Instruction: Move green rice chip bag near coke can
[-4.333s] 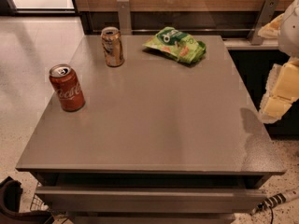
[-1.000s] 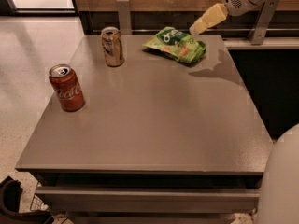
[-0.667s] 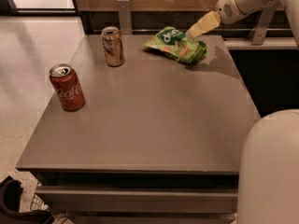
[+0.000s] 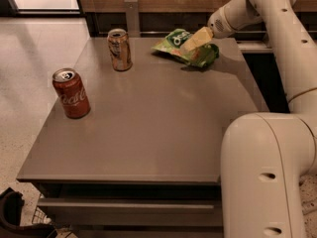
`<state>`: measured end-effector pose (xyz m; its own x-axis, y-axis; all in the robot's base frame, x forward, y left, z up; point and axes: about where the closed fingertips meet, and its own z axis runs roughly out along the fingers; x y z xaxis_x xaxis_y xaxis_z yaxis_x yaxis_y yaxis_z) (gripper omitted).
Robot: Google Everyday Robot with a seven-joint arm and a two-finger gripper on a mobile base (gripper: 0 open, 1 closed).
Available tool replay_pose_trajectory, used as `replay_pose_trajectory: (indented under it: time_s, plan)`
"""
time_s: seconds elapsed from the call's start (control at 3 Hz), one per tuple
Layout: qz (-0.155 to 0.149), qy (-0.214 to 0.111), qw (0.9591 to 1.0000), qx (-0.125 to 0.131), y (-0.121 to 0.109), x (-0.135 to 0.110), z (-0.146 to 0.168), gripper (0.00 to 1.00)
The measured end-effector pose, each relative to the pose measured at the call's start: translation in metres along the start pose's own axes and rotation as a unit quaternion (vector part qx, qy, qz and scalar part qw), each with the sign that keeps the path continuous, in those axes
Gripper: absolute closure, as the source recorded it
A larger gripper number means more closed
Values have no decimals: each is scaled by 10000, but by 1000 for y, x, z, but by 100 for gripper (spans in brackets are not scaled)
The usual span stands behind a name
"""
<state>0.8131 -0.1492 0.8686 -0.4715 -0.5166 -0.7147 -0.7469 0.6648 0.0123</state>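
The green rice chip bag (image 4: 178, 42) lies at the far edge of the grey table (image 4: 148, 128), right of centre. The red coke can (image 4: 72, 93) stands upright near the table's left edge. My gripper (image 4: 190, 44) reaches in from the right at the end of the white arm and hangs right over the bag's right half. The cream fingers cover part of the bag.
A gold/tan can (image 4: 120, 49) stands upright at the far left of the table, left of the bag. My white arm's large link (image 4: 262, 177) fills the lower right. A wooden wall and metal post (image 4: 132, 17) stand behind the table.
The gripper has moved left and down from above the bag's right edge to right over the bag. The arm's big link has swung further into view. The bag and cans have not moved.
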Motion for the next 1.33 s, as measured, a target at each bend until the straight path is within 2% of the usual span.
replay_pose_trajectory:
  time_s: [0.33,1.33]
  plan:
    - [56,84,9994,-317,12,3,29,0]
    - [62,134,9990,-423,17,5,46,67]
